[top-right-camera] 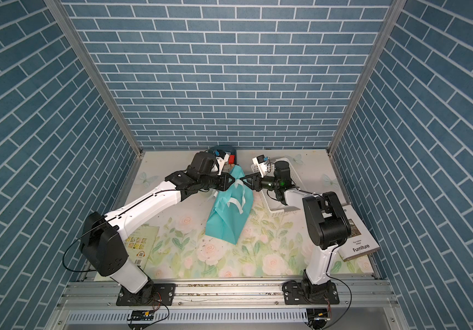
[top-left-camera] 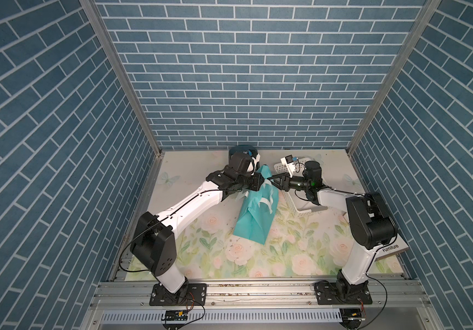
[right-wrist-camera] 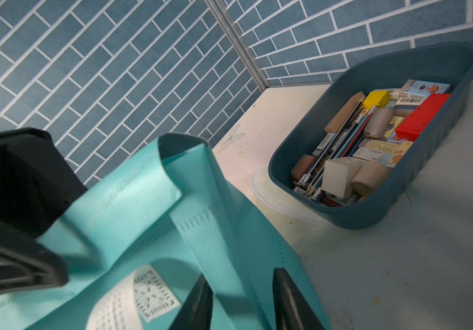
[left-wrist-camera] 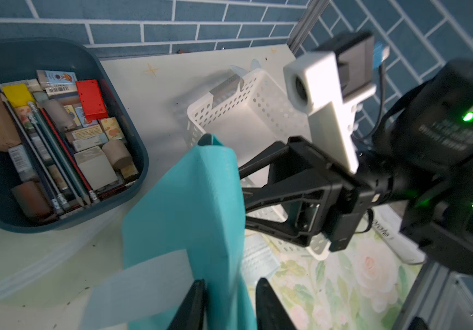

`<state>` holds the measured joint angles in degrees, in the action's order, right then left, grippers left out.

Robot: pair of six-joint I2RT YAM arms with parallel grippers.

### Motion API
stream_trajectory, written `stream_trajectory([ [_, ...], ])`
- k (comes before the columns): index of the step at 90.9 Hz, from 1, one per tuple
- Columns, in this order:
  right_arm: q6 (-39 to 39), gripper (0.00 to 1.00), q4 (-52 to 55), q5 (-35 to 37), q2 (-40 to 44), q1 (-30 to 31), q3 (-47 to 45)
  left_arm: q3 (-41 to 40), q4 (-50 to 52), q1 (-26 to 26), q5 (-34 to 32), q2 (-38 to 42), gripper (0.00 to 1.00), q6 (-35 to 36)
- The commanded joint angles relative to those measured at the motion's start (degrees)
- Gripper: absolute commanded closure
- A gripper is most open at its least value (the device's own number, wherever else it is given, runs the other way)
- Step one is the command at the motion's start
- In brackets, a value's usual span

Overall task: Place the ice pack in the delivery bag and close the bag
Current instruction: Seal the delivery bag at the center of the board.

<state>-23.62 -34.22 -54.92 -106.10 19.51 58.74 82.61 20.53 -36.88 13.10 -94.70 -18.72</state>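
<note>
— Left wrist view: any writing to read?
— Barcodes on small boxes in the dark blue bin (digits too small). Blurred print on the right arm's motor housing, unreadable.
— And in both top views?
— "Furniture" on the cover of a white book by the right arm's base, with finer lines above it, illegible. Also a second book under the left arm, with picture tiles and a headphone icon.
— Whereabouts of the delivery bag?
— Upright on the flowered table, between the two grippers, just beside the white basket.
— And the left gripper?
— Narrowly parted, straddling the bag's upper edge, teal cloth in the gap, not pinched.
— And the right gripper?
— Likewise a little apart over the bag's rim, near the welded end of a white handle strap (pattern only, no words).
— And the ice pack?
— Cannot pick out.
</note>
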Motion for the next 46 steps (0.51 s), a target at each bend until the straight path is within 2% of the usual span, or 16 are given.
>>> stream_trajectory([
  [1,1.54,0.62,-1.04,-0.37,-1.42,0.32,-0.15,4.84,2.08,-0.06,-0.37,-2.18,0.56,0.88],
  [15,1.55,0.63,-0.94,-0.47,-1.16,0.53,-0.29,9.23,2.36,0.27,-0.76,-5.45,0.52,0.6],
  [27,1.77,0.63,-0.69,-0.5,-0.58,0.58,-0.64,12.6,4.84,0.6,-4.83,-9.01,0.51,1.42],
  [43,2.52,0.63,0.1,-0.37,0.09,0.66,-0.91,11.45,3.78,2.4,-4.83,-10.02,0.51,1.03],
  [46,2.52,0.63,0.11,-0.37,0.13,0.73,-0.91,11.05,3.53,2.64,-4.69,-9.91,0.53,0.93],
])
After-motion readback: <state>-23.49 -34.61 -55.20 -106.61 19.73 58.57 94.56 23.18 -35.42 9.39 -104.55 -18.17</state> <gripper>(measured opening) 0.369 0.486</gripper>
